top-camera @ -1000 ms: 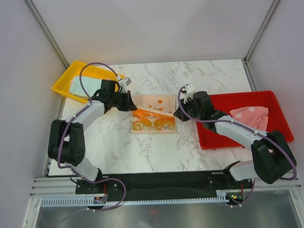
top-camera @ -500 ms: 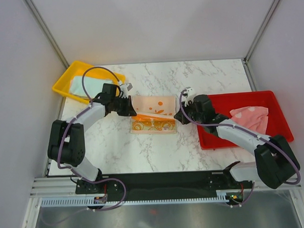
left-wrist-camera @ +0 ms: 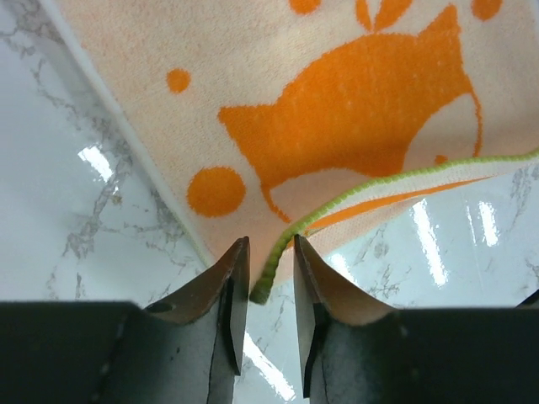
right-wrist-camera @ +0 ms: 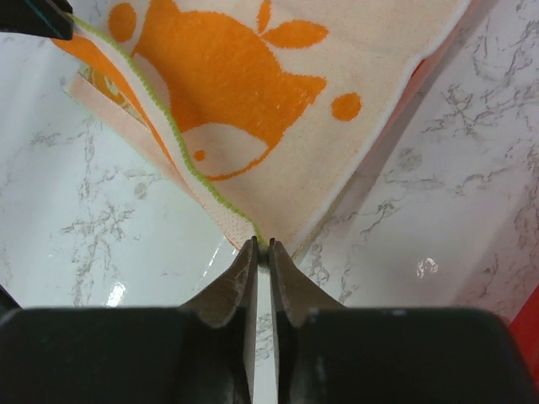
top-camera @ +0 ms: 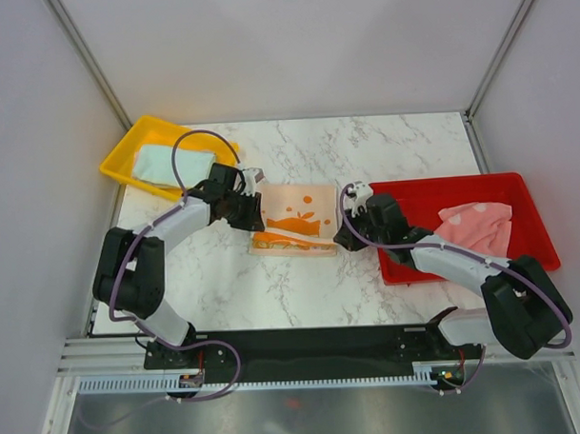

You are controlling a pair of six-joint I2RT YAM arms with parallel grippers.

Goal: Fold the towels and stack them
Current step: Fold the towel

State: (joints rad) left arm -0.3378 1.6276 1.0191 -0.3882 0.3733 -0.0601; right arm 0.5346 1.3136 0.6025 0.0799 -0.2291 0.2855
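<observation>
A cream towel with orange printed shapes (top-camera: 292,222) lies folded over itself on the marble table (top-camera: 392,147), between my two grippers. My left gripper (top-camera: 255,218) is at its left corner. In the left wrist view the jaws (left-wrist-camera: 271,244) stand apart, and the towel's (left-wrist-camera: 354,109) green-stitched corner hangs loose between them. My right gripper (top-camera: 343,236) is at the right corner. In the right wrist view its jaws (right-wrist-camera: 261,242) pinch the tip of the towel (right-wrist-camera: 244,93). A mint green towel (top-camera: 164,164) lies in the yellow tray. A pale pink towel (top-camera: 476,220) lies in the red tray.
The yellow tray (top-camera: 117,164) sits at the table's far left corner. The red tray (top-camera: 416,265) is on the right, close behind my right arm. Grey walls enclose the table on three sides.
Both grippers have carried the towel's lifted edge toward the near side, laying the top layer over the bottom one. The left jaws have opened off their corner.
</observation>
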